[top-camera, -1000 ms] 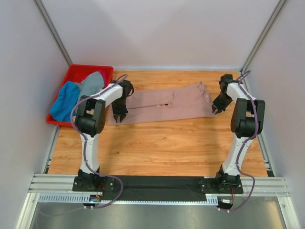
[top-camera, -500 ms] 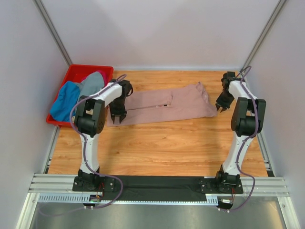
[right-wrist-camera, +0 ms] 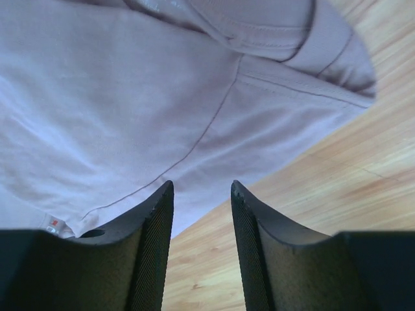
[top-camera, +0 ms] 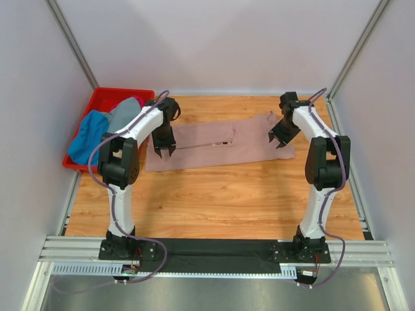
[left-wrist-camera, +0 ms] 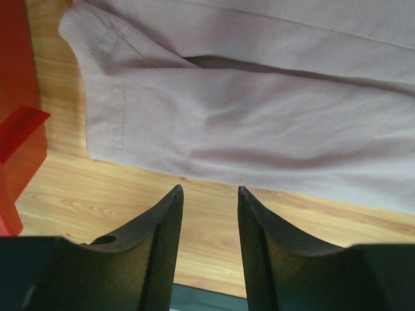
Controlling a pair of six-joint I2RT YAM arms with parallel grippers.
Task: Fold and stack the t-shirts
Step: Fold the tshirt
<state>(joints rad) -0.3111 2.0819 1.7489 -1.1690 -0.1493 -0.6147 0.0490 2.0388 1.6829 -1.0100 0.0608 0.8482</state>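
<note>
- Dusty-pink trousers lie flat across the far half of the table (top-camera: 220,201), folded lengthwise into a long band.
- Left gripper (left-wrist-camera: 209,189): jaws parted, nothing between them, poised over the band's left end at its near edge.
- Right gripper (right-wrist-camera: 201,184): also parted and empty, over the right end.
- Blue shirt (top-camera: 87,139), grey shirt (top-camera: 124,115) and magenta shirt (top-camera: 137,102) are heaped unfolded in the red crate (top-camera: 97,100).
- Judged early: the first garment needs crosswise folds, three more are untouched, and no stack is started.

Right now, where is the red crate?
From above, the red crate sits at the far left corner of the table, left of the pink trousers.
</note>
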